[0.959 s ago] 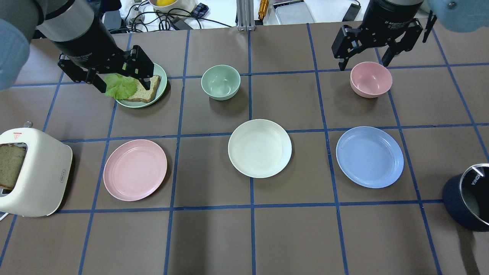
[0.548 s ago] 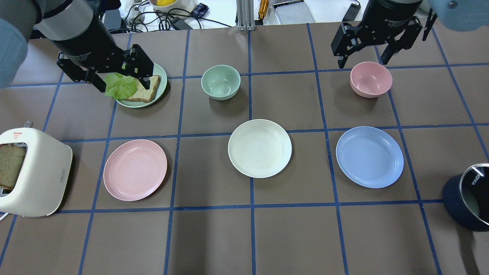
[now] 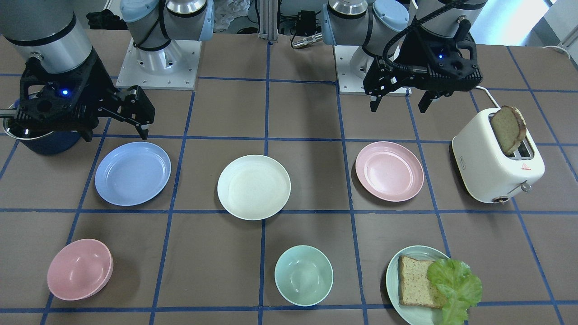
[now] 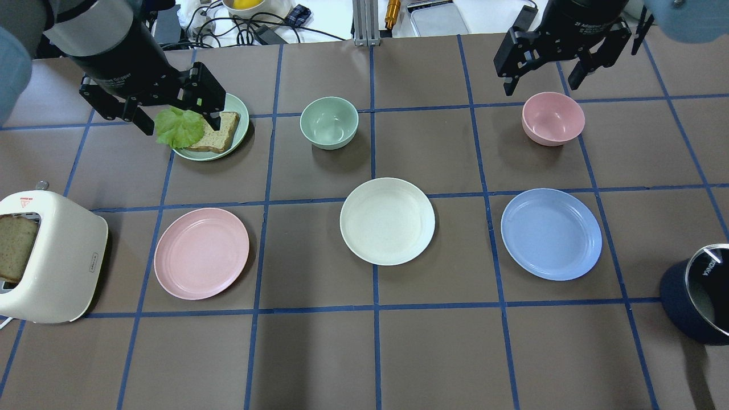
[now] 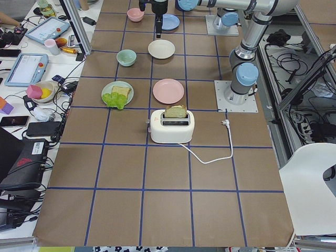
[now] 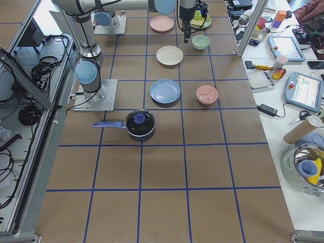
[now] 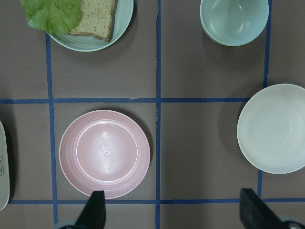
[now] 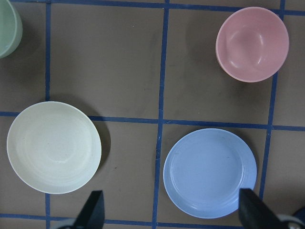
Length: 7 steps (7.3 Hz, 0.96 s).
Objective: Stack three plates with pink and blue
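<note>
Three equal plates lie apart in a row on the brown table: the pink plate (image 4: 201, 253), the cream-white plate (image 4: 387, 221) and the light blue plate (image 4: 551, 233). None is stacked. My left gripper (image 4: 179, 122) is open and empty, held high. Its wrist view looks down on the pink plate (image 7: 104, 153) and the cream plate (image 7: 274, 129). My right gripper (image 4: 541, 85) is open and empty, also held high. Its wrist view shows the blue plate (image 8: 209, 172) and the cream plate (image 8: 54, 147).
A pale green plate (image 4: 212, 156) with bread and lettuce lies at the far left. A mint bowl (image 4: 329, 122) and a pink bowl (image 4: 553, 118) stand beyond the plates. A cream toaster (image 4: 51, 256) stands left of the pink plate, a dark pot (image 4: 700, 302) at the right edge.
Both grippers have risen slightly, still open. The plates have not moved.
</note>
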Motion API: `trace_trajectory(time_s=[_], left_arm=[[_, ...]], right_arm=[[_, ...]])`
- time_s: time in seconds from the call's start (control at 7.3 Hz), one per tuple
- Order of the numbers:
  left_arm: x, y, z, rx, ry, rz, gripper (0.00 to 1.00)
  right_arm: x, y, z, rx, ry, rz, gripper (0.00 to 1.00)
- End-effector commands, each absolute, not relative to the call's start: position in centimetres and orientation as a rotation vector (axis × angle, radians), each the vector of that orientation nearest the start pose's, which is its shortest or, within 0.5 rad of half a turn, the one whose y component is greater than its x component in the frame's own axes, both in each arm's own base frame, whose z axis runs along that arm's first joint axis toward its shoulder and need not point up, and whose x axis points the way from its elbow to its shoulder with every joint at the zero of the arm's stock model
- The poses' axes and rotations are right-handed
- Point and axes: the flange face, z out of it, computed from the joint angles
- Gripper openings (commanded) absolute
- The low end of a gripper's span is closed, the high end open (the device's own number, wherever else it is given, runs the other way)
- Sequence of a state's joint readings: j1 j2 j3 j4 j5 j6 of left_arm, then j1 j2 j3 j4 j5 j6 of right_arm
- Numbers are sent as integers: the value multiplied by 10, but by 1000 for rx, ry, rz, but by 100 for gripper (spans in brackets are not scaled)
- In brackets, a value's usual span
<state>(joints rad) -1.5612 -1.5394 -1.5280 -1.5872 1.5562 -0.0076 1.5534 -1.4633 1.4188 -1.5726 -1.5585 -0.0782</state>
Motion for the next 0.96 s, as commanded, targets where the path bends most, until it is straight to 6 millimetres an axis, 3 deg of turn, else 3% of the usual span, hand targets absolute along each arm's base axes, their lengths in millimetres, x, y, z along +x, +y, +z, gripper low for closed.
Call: trace_trajectory(time_s=[0.0, 0.82], left_arm=[[-129, -486, 522, -28, 3154, -87, 100], [-124, -488, 520, -40, 3154, -82, 100]], right_arm=[[126, -545, 509, -97, 3126, -99, 100], [123, -546, 522, -91, 3147, -147, 100]])
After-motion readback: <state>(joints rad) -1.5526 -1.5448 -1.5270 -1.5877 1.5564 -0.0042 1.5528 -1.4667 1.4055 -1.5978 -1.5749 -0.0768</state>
